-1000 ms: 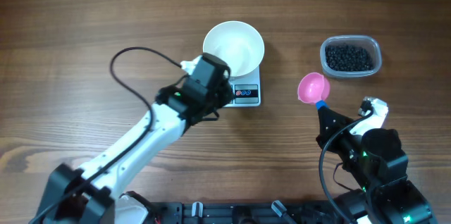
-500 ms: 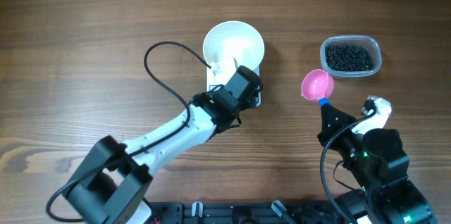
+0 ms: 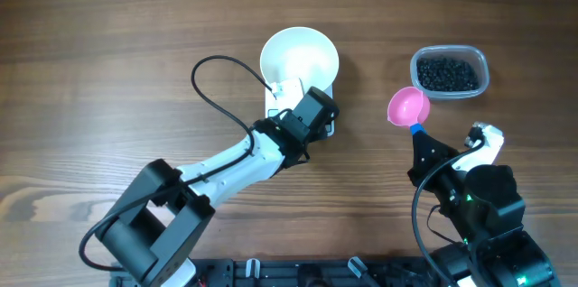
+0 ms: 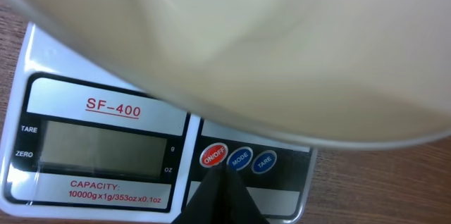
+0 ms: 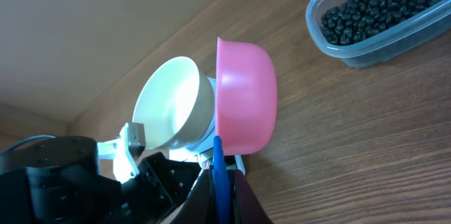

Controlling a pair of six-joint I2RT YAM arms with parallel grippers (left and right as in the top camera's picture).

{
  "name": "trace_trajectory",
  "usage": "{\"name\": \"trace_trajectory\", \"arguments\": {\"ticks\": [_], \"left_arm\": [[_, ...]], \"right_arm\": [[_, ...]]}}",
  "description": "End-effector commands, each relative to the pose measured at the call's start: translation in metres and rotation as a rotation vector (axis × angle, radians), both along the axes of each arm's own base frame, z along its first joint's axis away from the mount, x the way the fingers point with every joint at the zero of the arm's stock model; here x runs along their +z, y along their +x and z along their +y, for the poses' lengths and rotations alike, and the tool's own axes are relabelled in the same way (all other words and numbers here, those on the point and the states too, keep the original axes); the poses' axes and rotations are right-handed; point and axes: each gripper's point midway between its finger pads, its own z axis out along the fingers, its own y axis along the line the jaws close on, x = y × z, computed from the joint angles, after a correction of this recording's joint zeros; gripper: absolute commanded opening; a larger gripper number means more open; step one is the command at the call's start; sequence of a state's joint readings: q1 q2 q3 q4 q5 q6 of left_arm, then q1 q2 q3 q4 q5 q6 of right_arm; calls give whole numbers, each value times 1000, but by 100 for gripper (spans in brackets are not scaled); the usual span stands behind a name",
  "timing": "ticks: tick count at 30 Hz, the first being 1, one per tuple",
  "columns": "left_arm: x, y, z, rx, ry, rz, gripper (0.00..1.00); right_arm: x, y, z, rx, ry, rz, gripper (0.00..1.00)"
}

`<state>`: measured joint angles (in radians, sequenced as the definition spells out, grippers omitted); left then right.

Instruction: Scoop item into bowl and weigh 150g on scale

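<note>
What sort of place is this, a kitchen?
Likely a robot lab bench, not a kitchen: a left robot arm and a right robot arm at a wood-grain table, with a white digital kitchen scale and a clear plastic tub of tiny dark beads.

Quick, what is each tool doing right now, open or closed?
Left tool: closed, holding nothing.
Right tool: closed on the pink scoop by its handle.

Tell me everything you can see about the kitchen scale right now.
The scale is a flat white plastic-looking rectangle lying on the wooden table. Its front panel reads SF-400, with a blank grey display and three round buttons: red ON/OFF, blue MODE, blue TARE. The white bowl sits on it. The left gripper, jaws shut, points at the red button; contact is unclear.
</note>
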<state>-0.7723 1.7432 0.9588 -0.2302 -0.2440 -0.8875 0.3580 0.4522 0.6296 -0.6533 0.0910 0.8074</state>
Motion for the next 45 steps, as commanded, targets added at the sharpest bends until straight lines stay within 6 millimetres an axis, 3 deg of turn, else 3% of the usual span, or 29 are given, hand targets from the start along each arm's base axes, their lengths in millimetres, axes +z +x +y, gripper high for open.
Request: {"name": "trace_trajectory", "arguments": {"ticks": [1, 34, 45], "left_arm": [[-2, 4, 2, 1, 28, -21, 4], [-21, 8, 4, 13, 61, -18, 4], [-40, 2, 10, 12, 104, 25, 4]], "right_arm": [[15, 1, -5, -28, 12, -40, 5], [15, 2, -5, -28, 12, -40, 5], [15, 2, -5, -28, 13, -41, 4]]}}
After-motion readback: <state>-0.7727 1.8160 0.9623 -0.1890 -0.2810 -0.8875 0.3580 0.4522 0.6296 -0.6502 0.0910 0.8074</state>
